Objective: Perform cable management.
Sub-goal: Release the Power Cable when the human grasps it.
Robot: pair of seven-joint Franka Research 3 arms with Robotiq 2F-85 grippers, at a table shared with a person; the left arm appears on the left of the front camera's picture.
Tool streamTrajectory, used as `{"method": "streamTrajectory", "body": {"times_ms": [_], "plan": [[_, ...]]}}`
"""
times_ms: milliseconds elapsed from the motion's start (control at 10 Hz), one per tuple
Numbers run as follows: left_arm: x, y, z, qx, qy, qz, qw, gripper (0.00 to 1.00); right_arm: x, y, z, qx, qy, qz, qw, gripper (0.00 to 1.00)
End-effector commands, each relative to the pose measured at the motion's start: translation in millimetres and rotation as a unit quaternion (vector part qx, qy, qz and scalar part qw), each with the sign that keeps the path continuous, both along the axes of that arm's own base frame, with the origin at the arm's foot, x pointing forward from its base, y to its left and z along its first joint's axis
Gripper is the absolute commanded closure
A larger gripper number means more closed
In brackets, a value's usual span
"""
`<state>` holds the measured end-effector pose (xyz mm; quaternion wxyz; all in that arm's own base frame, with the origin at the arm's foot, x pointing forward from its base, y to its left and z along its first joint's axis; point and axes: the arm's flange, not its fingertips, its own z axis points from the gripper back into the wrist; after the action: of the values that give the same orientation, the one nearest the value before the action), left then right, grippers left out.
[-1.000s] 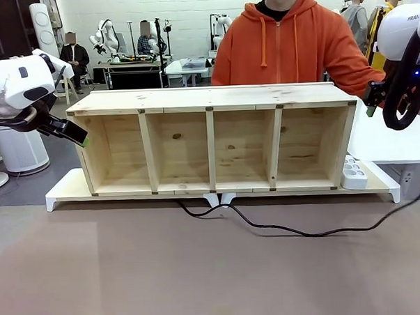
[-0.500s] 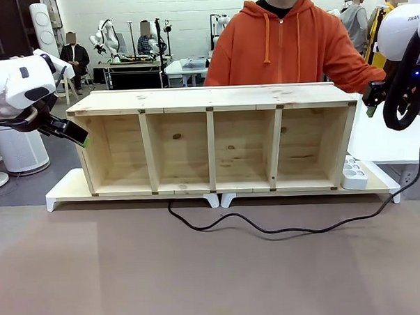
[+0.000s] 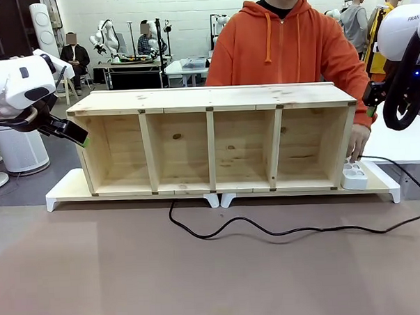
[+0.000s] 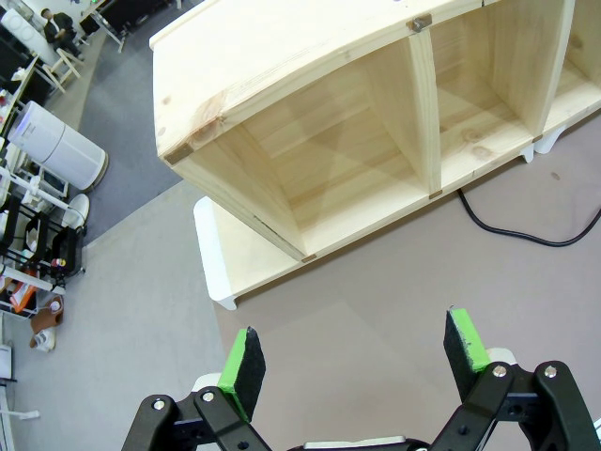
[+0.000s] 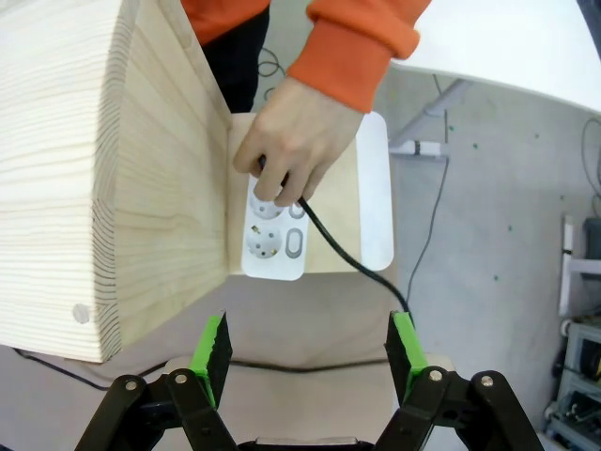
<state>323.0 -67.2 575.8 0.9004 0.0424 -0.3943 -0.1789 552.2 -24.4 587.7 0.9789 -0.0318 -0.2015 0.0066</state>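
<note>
The black cable [image 3: 283, 231] snakes across the brown table in front of the wooden shelf [image 3: 213, 140], loops round at the right and runs up to the white power strip [image 3: 353, 173]. A person's hand [image 5: 299, 141] holds the cable [image 5: 346, 252] end at the power strip [image 5: 274, 235] beside the shelf's end wall [image 5: 113, 169]. My right gripper [image 5: 310, 349] hovers open above that strip, with nothing between its pads; it also hangs off the shelf's right end [image 3: 370, 102]. My left gripper [image 4: 354, 357] is open and empty by the shelf's left end [image 3: 80, 135], well away from the cable.
The shelf stands on low white base boards [image 3: 65, 188]. A white table [image 3: 404, 138] lies to the right and a white cylindrical appliance [image 3: 18, 148] stands on the floor to the left. The person in an orange hoodie [image 3: 289, 42] stands behind the shelf.
The person's hand came down to the power strip with the cable's end. The cable's right part now loops up to the strip, and its left bend has slid left. Both arms stayed put.
</note>
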Motion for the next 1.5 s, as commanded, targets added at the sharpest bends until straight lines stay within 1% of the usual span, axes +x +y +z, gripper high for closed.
{"method": "streamTrajectory", "body": {"times_ms": [0,1400], "plan": [[0.4,1.4,-0.3,-0.002,0.001,-0.001,1.000,0.00,0.0,-0.3,0.0,0.002,0.000,-0.001,1.000,0.15],[0.4,1.4,-0.3,-0.002,0.001,-0.001,1.000,0.00,0.0,-0.3,0.0,0.002,0.000,-0.001,1.000,0.15]]}}
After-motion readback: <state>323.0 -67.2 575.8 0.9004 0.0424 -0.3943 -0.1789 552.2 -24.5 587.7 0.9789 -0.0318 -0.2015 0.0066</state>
